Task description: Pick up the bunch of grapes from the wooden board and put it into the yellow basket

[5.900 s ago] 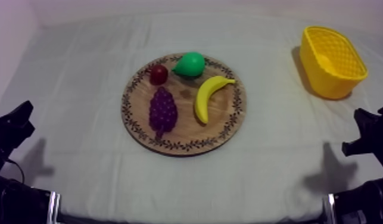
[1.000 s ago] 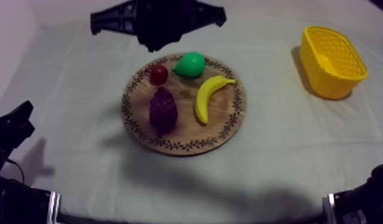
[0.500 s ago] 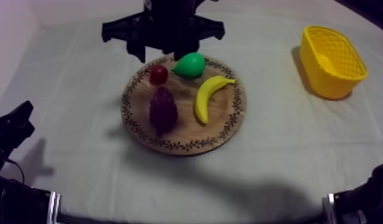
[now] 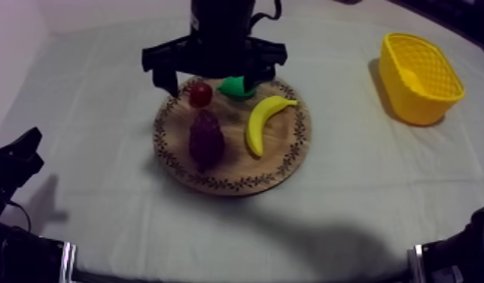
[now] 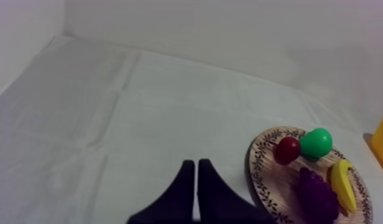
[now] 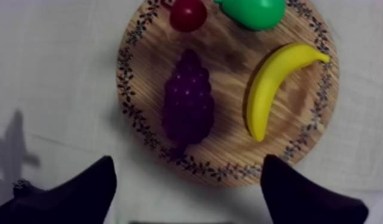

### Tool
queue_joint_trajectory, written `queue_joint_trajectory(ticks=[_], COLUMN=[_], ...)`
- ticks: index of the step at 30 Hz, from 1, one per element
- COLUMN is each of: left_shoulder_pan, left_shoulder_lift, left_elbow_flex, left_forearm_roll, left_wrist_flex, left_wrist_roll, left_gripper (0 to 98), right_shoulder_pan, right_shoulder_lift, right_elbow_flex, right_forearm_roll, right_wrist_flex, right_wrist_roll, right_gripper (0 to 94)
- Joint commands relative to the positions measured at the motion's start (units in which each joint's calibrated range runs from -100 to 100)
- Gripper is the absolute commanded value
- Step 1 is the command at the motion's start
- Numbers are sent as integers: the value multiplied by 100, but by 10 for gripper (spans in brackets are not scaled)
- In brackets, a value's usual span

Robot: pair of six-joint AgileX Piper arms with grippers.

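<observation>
The purple bunch of grapes lies on the left half of the round wooden board. My right gripper hangs over the board's far side, open, its fingers wide apart with nothing between them; in the right wrist view the grapes lie just beyond them. The yellow basket stands at the far right, apart from the board. My left gripper rests low at the left, shut, its fingers together in a narrow wedge.
On the board with the grapes are a banana, a small red fruit and a green pear, the pear partly under my right arm. Grey-white cloth lies between board and basket.
My right gripper has come forward from the table's far edge to over the board's far side, and its fingers have spread apart. The fruit and my left arm have not moved.
</observation>
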Motion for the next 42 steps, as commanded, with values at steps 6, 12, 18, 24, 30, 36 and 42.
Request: queue_joint_trajectory(ticks=[6, 12, 18, 24, 30, 36, 42], left_shoulder_pan=[0, 0, 0, 0, 0, 0, 0], left_shoulder_lift=[0, 0, 0, 0, 0, 0, 0], left_elbow_flex=[-2, -2, -2, -2, -2, -2, -2], left_forearm_roll=[-4, -4, -4, -4, -4, -4, -4], left_wrist_flex=[-5, -5, -5, -5, -5, -5, -5], left_wrist_roll=[0, 0, 0, 0, 0, 0, 0], left_gripper=[1, 1, 1, 1, 1, 1, 1], right_shoulder_pan=[49, 64, 68, 92, 133, 202, 253], right_shoulder_lift=[267, 559, 909, 1328, 1749, 2077, 2331], right_elbow_flex=[53, 104, 302, 424, 289, -32, -274], right_forearm_roll=[-158, -296, -416, -528, -564, -579, -644], right_wrist_flex=[-38, -292, -837, -1312, -1639, -1677, -1625], right_wrist_roll=[18, 53, 143, 235, 331, 390, 458], right_gripper=[922, 922, 923, 923, 919, 849, 661])
